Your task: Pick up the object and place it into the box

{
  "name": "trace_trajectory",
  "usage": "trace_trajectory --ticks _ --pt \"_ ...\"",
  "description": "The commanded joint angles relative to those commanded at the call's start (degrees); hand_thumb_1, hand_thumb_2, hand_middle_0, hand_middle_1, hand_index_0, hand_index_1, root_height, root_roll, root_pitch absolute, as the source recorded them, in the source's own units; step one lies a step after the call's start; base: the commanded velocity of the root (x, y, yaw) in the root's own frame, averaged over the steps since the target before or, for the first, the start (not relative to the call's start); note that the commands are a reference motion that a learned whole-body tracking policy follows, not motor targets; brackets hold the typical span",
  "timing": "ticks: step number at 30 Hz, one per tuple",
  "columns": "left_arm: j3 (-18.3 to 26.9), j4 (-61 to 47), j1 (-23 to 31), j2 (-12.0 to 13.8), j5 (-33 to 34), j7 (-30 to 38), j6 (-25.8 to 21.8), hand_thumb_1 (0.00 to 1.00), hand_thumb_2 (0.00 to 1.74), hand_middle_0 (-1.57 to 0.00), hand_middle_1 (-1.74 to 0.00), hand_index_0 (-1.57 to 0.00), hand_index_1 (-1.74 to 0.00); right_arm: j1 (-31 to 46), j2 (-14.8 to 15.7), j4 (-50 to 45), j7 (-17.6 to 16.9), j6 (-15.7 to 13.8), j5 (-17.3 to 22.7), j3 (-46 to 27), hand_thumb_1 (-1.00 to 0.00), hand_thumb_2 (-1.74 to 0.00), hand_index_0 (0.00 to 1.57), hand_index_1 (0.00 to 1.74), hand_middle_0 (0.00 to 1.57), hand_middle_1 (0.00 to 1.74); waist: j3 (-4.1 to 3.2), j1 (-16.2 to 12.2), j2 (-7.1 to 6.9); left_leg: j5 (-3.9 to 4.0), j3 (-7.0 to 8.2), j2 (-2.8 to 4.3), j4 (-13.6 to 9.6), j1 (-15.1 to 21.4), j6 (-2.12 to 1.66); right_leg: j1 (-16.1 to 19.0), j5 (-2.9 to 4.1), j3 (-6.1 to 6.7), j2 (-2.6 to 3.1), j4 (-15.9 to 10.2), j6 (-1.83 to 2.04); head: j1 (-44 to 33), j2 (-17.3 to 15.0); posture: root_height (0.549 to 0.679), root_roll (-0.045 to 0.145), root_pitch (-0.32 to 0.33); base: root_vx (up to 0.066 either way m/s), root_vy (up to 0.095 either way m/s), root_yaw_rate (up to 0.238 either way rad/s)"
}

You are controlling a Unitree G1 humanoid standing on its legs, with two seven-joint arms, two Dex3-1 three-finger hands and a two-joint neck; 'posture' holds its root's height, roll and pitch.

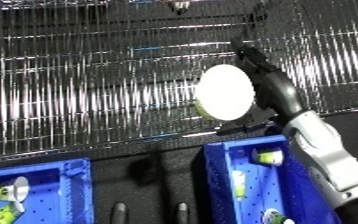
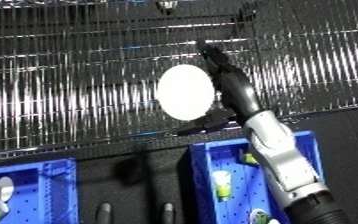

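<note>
Right forearm [image 1: 335, 160] rises over blue bin [image 1: 218, 180]; right hand [image 2: 231, 89] open around white disc [image 2: 186, 92]

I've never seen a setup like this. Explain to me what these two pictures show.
Both pictures come from one stereo camera on a humanoid robot's head, looking down: left eye and right eye, same moment. The white and silver forearm entering from the lower right ends in the black right robot hand, which is open around a round white disc-shaped object above a shiny metal wire rack. Below it are two blue plastic bins: the right bin and the left bin, each already containing small white and green items. The left robot hand is not visible.
</note>
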Motion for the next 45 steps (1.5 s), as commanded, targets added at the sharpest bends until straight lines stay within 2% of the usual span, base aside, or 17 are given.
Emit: trace_trajectory --ticks 7,14,19,25,30,37,41,45 --pt "-0.45 -0.47 0.58 -0.18 -0.20 -0.04 -0.26 0.00 0.00 0.00 0.00 0.00 0.00 -0.41 0.68 -0.14 0.58 -0.05 0.62 0.39 -0.40 -0.70 0.63 0.70 0.63 0.70 0.00 0.35 0.35 0.45 -0.24 -0.20 -0.78 0.13 -0.03 0.01 -0.02 -0.11 -0.10 -0.18 -0.04 0.14 -0.08 0.637 0.075 0.119 0.015 0.007 0.027" --pt "-0.47 -0.76 0.87 -0.29 -0.04 0.10 -0.26 0.00 0.00 0.00 0.00 0.00 0.00 0.34 1.08 -0.01 0.90 -0.29 0.17 0.18 -0.75 -1.30 1.18 1.30 1.18 1.30 0.00 0.37 0.50 0.57 -0.22 -0.23 -1.07 0.29 0.01 0.11 -0.04 -0.16 -0.19 -0.26 -0.07 0.07 0.30 0.637 0.076 0.119 0.001 -0.002 0.005" --pt "-0.16 -0.51 1.01 -0.22 0.19 0.08 -0.24 0.00 0.00 0.00 0.00 0.00 0.00 1.51 0.55 -1.40 0.55 -0.41 -0.20 0.19 -0.75 -1.30 1.18 1.30 1.18 1.30 0.00 -0.06 0.24 0.69 -0.09 -0.02 -1.40 0.76 -0.05 0.46 0.13 0.04 -0.05 -0.71 -0.02 -0.43 0.33 0.638 0.075 0.118 -0.002 -0.010 -0.032" --pt "0.83 -0.20 1.53 -0.19 0.33 0.27 -0.52 0.00 0.00 0.00 0.00 0.00 0.00 5.26 -0.54 -6.55 -1.27 -2.71 -0.30 -1.32 -0.75 -1.30 1.18 1.30 1.18 1.30 0.00 -1.31 -0.43 0.63 0.28 0.44 -2.02 1.74 -0.11 1.21 0.43 0.60 0.34 -1.84 0.13 -2.36 0.60 0.640 0.074 0.117 -0.011 -0.008 -0.079" --pt "2.33 0.12 1.95 -0.36 0.13 0.75 -0.92 0.00 0.00 0.00 0.00 0.00 0.00 10.28 -1.60 -14.08 -5.79 -5.56 -3.69 -4.75 -0.75 -1.30 1.18 1.30 1.18 1.30 0.00 -3.03 -1.32 0.56 0.81 0.98 -2.55 2.68 -0.15 1.93 0.79 1.29 0.98 -2.95 0.40 -4.87 0.47 0.642 0.072 0.116 -0.021 -0.005 -0.131" --pt "5.44 0.59 3.05 -1.03 0.03 1.57 -1.85 0.00 0.00 0.00 0.00 0.00 0.00 22.75 -2.36 -26.66 -15.97 -10.66 -10.13 -13.05 -0.75 -1.30 1.18 1.30 1.18 1.30 0.00 -6.44 -2.57 0.68 2.12 1.74 -4.41 5.01 -0.19 3.39 1.47 2.90 2.08 -5.05 1.12 -9.80 1.03 0.646 0.067 0.112 -0.023 -0.002 -0.161" --pt "7.49 1.67 3.79 -1.29 0.34 1.61 -2.51 0.00 0.00 0.00 0.00 0.00 0.00 31.48 -1.29 -30.99 -20.05 -13.86 -10.51 -18.32 -0.75 -1.30 1.18 1.30 1.18 1.30 0.00 -8.62 -3.38 0.41 2.94 2.19 -5.07 6.48 -0.27 4.58 1.95 3.72 2.70 -6.58 1.51 -11.36 1.36 0.648 0.065 0.109 -0.026 -0.014 -0.202" --pt "9.26 2.36 4.22 -1.32 0.36 1.53 -2.98 0.00 0.00 0.00 0.00 0.00 0.00 39.17 0.10 -31.58 -20.54 -15.36 -8.81 -21.45 -0.75 -1.30 1.18 1.30 1.18 1.30 0.00 -10.60 -4.07 0.02 3.67 2.67 -5.36 7.74 -0.32 5.63 2.26 4.45 3.19 -7.70 1.70 -11.29 0.71 0.650 0.062 0.103 -0.020 -0.015 -0.208"
